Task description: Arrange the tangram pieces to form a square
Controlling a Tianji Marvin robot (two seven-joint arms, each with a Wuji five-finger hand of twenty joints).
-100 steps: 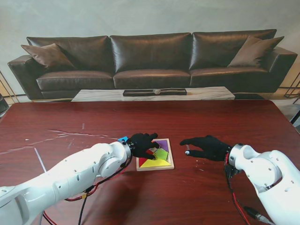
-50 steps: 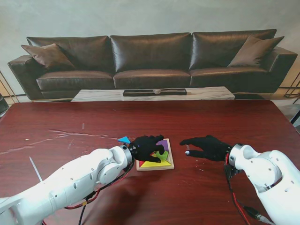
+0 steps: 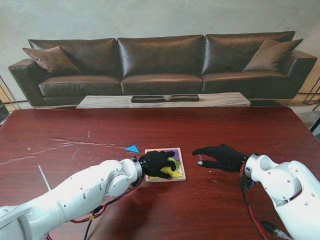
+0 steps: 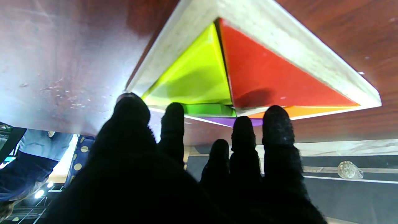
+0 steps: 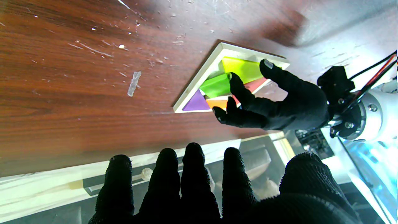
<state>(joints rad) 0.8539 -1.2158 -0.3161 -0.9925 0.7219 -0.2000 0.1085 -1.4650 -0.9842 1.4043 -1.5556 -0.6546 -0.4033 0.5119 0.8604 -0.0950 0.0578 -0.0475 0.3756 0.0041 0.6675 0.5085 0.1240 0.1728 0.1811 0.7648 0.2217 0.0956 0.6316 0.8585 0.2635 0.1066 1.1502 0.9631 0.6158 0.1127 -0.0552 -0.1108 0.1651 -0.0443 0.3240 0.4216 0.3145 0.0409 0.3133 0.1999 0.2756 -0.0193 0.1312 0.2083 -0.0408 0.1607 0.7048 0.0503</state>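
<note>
A wooden tangram tray lies mid-table, holding yellow, green and purple pieces. My left hand hovers over the tray's left half with fingers spread, fingertips on or just over the pieces, holding nothing. The left wrist view shows the yellow triangle, a red triangle and a raised green piece inside the frame. A loose blue triangle lies on the table just beyond the tray's far left corner. My right hand hovers open and flat to the tray's right, empty.
The right wrist view shows the tray, an orange piece and my left hand. A small clear scrap lies on the scratched table. A dark sofa and a low table stand beyond the far edge.
My left hand has moved slightly nearer to me, staying over the pieces. The right hand has not moved.
</note>
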